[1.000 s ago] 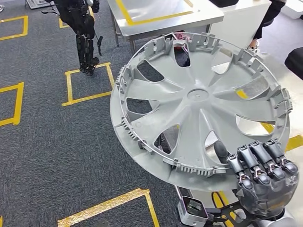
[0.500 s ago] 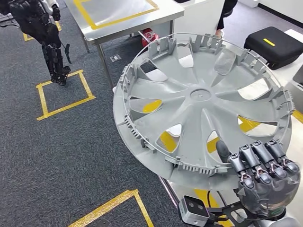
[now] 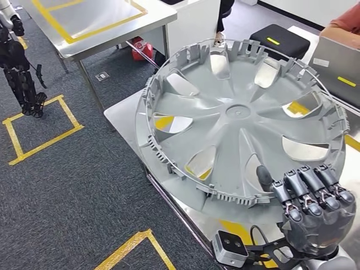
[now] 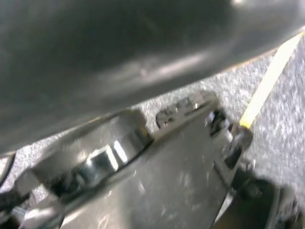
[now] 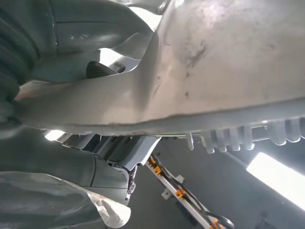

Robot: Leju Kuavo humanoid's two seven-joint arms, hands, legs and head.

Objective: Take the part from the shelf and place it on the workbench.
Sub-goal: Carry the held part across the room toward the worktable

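STEP: carry to place | PART: wheel cover (image 3: pixel 239 121) held level above bench (image 3: pixel 123 115), inner face up | HAND: my right hand (image 3: pixel 316 211) clamps near rim for support | LEFT HAND: cannot tell.

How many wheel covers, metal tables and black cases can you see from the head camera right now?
Wheel cover: 1
Metal tables: 2, one under the cover, one farther back
Black case: 1
Total: 4
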